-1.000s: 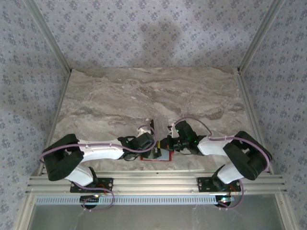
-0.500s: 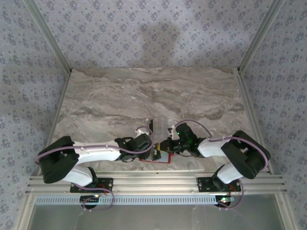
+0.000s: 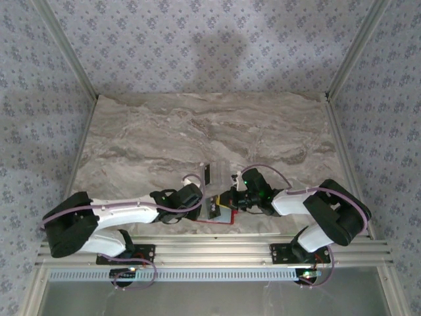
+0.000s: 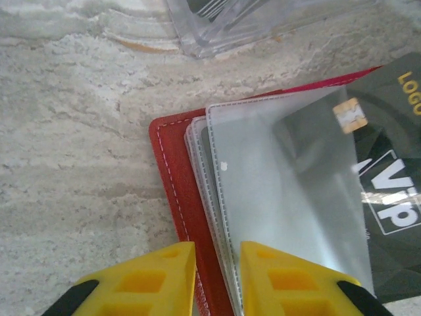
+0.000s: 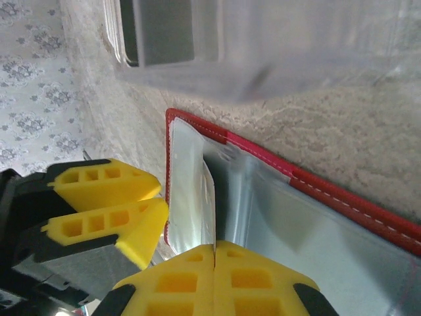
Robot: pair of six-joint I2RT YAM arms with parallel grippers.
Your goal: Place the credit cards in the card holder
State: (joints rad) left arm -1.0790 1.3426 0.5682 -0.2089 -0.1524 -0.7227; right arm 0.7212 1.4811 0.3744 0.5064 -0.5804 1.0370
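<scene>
Centre of the marble table's point(image 3: 197, 131) near edge: L gripper point(image 4: 217, 263) is at the card holder's edge, jaws narrowing. R gripper point(image 5: 214, 260) pinches the dark VIP credit card at the open red bifold card holder point(image 4: 172, 184). The dark VIP credit card point(image 4: 388, 197) lies part-sleeved, not yet seated.

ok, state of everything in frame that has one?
Wallet: open, flat on table.
Sleeve: mostly flat.
Card: on wallet, partly covered by clear plastic.
Box: open or shut unclear.
Left gripper: slightly open at wallet edge.
Right gripper: shut on card.
</scene>
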